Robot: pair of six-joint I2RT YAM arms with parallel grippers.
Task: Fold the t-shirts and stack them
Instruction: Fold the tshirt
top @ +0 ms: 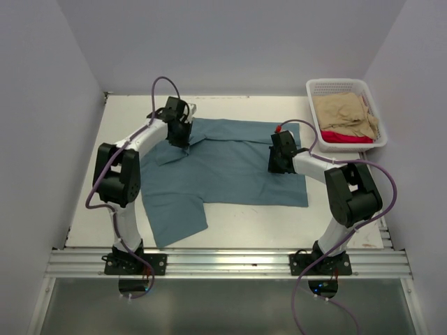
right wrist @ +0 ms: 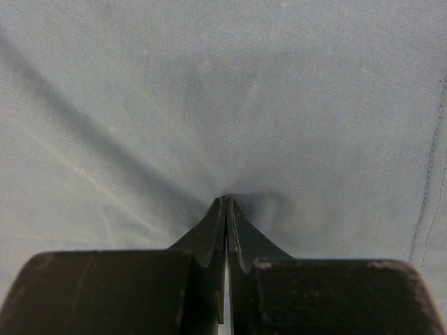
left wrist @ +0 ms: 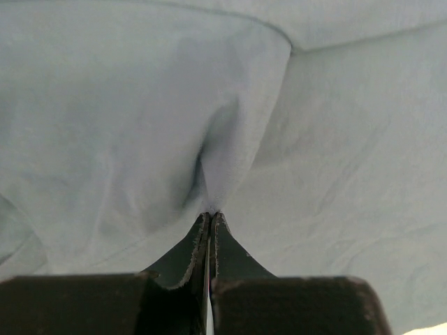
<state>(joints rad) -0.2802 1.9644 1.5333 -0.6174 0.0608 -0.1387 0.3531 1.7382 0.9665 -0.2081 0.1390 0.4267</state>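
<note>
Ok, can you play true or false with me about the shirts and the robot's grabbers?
1. The blue t-shirt lies spread on the table. True.
2. The left gripper is wide open. False: it is shut, pinching the blue t-shirt.
3. The tan shirt sits in the white basket. True.
4. The red shirt lies on the table. False: it is in the basket, partly under the tan shirt.
5. The right gripper pinches the blue t-shirt. True.
</note>
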